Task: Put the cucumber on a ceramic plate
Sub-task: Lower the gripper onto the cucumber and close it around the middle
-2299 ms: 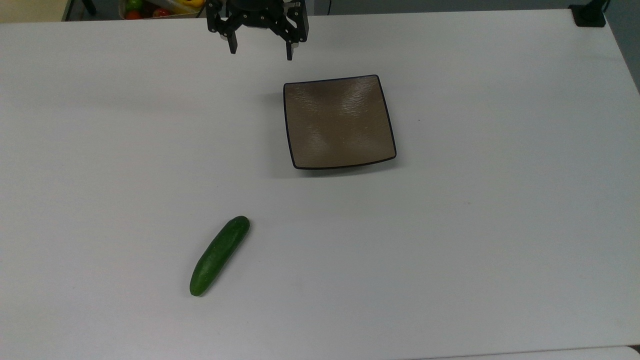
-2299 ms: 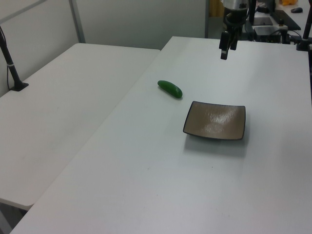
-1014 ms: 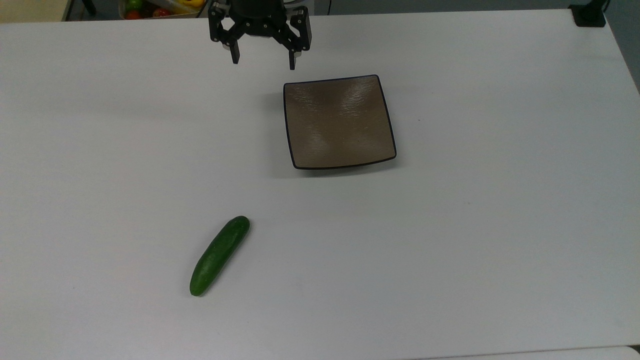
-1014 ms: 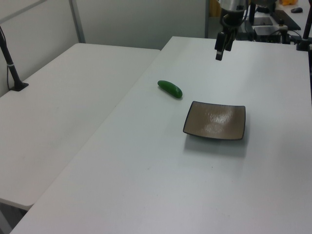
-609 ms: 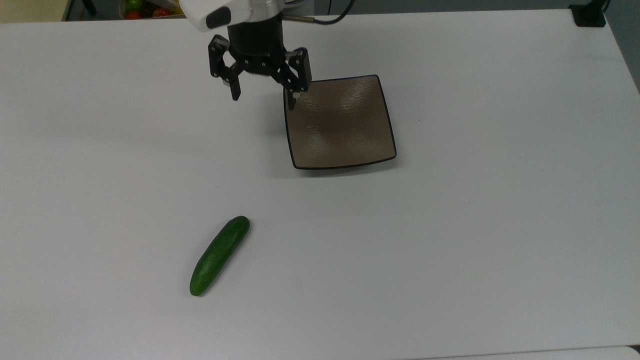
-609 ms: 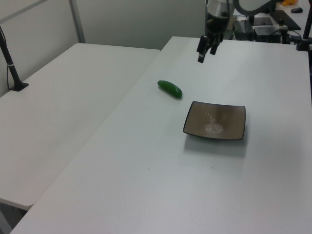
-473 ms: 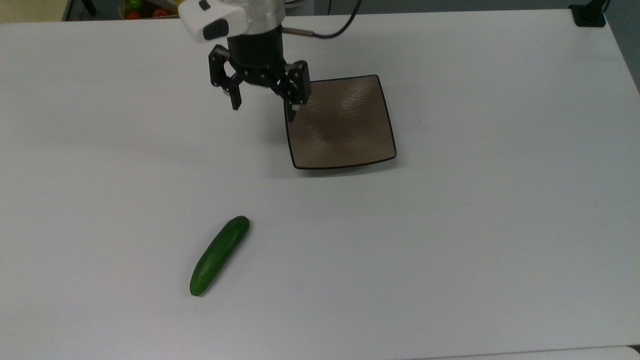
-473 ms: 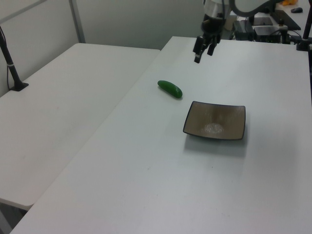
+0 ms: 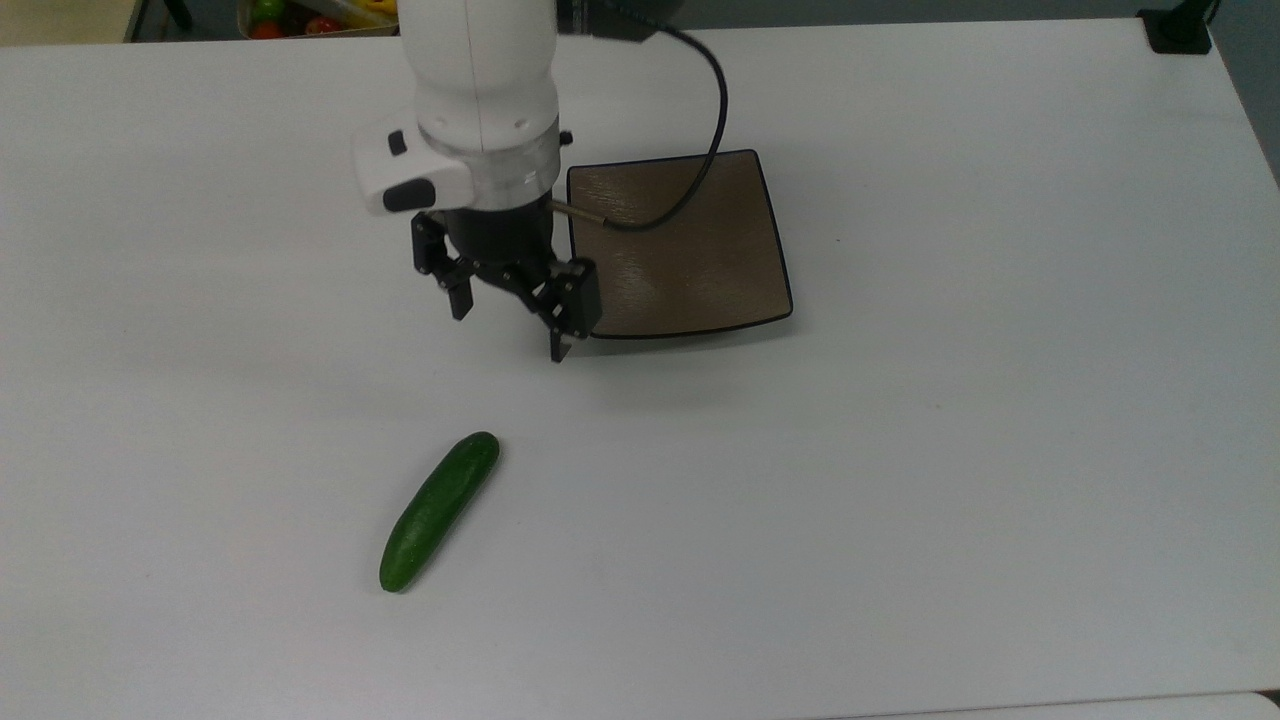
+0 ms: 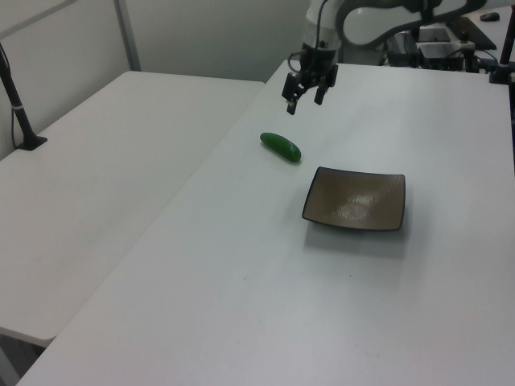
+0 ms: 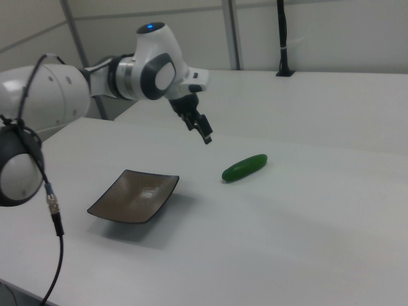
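Observation:
The dark green cucumber (image 9: 438,512) lies flat on the white table, toward the top view's lower left. It also lies bare in the left view (image 10: 281,146) and the right view (image 11: 245,167). The square brown ceramic plate (image 9: 700,270) sits with nothing on it, up and to the right of the cucumber in the top view, and appears too in the left view (image 10: 356,199) and the right view (image 11: 134,195). My gripper (image 9: 508,333) hangs open above the table beside the plate's left edge, between plate and cucumber, holding nothing. It hovers short of the cucumber (image 10: 304,103) and clear of it (image 11: 200,131).
A black cable (image 9: 712,130) from the arm arcs over the plate. A box of coloured fruit (image 9: 310,15) stands beyond the far edge, and a black clamp (image 9: 1180,30) is at the top view's upper right. A second white table (image 10: 105,177) adjoins in the left view.
The arm has swung out from the table's far edge, past the plate's left side, toward the cucumber. The gripper has stayed open. Cucumber and plate have not moved.

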Controlling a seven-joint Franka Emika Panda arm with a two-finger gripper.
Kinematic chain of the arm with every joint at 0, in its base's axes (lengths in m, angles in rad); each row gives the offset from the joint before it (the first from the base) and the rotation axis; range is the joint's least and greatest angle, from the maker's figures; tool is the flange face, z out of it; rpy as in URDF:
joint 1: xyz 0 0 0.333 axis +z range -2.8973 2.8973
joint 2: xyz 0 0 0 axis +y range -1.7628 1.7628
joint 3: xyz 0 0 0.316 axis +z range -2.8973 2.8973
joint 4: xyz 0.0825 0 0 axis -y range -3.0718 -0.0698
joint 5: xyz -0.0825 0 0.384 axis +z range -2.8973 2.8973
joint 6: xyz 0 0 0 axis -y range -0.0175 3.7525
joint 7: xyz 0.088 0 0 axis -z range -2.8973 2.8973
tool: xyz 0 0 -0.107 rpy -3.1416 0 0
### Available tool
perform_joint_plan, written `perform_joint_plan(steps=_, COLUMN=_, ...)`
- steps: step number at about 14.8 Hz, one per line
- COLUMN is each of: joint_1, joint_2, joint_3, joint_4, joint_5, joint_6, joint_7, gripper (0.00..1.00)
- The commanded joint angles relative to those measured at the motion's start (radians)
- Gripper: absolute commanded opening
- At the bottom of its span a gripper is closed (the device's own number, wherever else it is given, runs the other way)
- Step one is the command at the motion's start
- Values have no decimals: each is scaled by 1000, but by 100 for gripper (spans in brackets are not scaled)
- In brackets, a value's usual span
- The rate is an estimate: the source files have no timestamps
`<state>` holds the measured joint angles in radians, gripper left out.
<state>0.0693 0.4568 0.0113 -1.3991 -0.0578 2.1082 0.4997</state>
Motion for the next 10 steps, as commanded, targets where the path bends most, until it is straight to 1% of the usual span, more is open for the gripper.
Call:
perform_joint_plan(steps=1, joint_1=-17, joint_2=94, joint_3=-5, joint_4=75, joint_5=-36, joint_6=83, joint_7=46, gripper=100)
perform_joint_plan(steps=3, joint_1=-26, joint_2=138, joint_3=-8, joint_4=103, joint_5=-92, joint_6=111, joint_7=78, gripper=100)
perform_joint_plan(steps=6, joint_1=-34, joint_2=229, joint_3=-10, joint_4=178, joint_5=-160, joint_6=121, joint_7=120, gripper=100)
perform_joint_plan(steps=10, joint_1=-40, joint_2=299, joint_3=-13, joint_4=187, joint_5=-240, joint_6=191, joint_7=163, gripper=100)
